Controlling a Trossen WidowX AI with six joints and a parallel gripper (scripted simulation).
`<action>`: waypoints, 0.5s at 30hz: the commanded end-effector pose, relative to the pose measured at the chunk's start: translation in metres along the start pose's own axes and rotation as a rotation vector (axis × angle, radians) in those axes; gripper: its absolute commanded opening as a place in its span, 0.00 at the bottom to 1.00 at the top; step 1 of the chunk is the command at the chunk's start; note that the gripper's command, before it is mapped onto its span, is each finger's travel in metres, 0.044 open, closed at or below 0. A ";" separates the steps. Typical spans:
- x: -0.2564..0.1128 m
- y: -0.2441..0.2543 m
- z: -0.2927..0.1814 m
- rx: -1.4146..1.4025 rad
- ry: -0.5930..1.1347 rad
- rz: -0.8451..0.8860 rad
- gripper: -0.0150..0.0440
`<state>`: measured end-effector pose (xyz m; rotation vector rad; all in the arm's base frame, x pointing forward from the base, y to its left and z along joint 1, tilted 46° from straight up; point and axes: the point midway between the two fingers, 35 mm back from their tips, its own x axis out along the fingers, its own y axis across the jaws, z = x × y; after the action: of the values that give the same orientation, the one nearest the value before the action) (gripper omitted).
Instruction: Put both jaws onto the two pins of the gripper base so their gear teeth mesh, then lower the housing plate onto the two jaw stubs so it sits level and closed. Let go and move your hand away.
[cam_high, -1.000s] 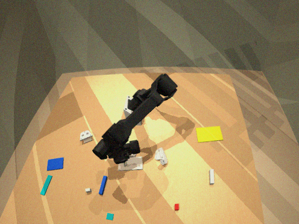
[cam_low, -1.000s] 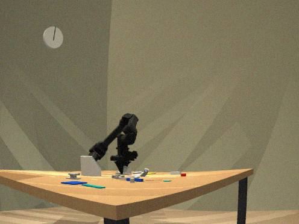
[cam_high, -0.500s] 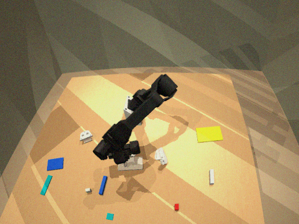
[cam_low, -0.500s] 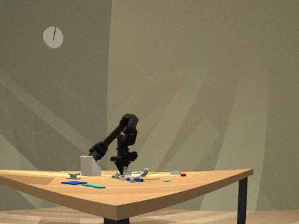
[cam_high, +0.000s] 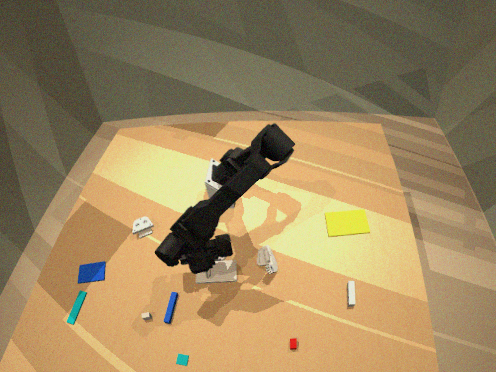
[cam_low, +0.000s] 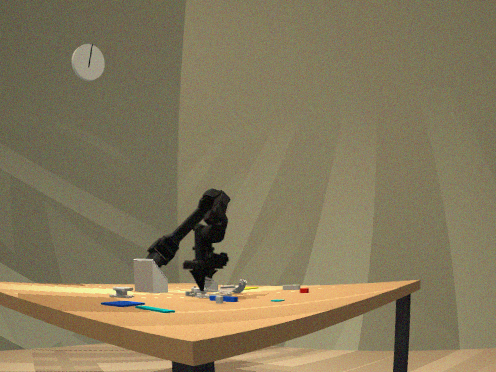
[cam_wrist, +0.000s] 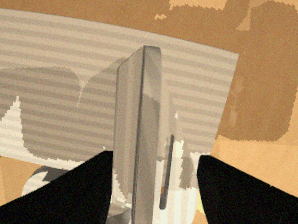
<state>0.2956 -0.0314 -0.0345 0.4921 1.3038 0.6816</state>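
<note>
My gripper (cam_low: 202, 288) (cam_wrist: 156, 163) is shut on a grey jaw (cam_wrist: 150, 105), which stands upright between the black fingers, low over the gripper base. The pale rectangular plate of the gripper base (cam_high: 225, 275) (cam_wrist: 200, 80) lies flat under the hand. Its pins do not show, and the arm hides its rear part in the top view. I cannot tell whether the held jaw touches a pin. The other jaw (cam_high: 267, 259) (cam_low: 242, 287) lies on the table to the right of the base, with teeth at its near end. The housing plate (cam_high: 142, 226) (cam_low: 121, 291) lies apart to the left.
A blue bar (cam_high: 171, 307) and a small pale cube (cam_high: 146, 316) lie in front of the base. A blue plate (cam_high: 92, 272) and a teal bar (cam_high: 76, 307) lie left. A yellow plate (cam_high: 347, 223), white bar (cam_high: 351, 293) and red block (cam_high: 293, 343) lie right.
</note>
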 end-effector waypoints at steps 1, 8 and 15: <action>0.001 0.000 0.000 0.003 -0.003 0.003 0.48; 0.003 0.000 0.000 0.003 -0.003 0.003 0.48; 0.006 0.000 0.000 0.002 -0.003 0.003 0.48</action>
<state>0.2962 -0.0285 -0.0375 0.4911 1.3029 0.6822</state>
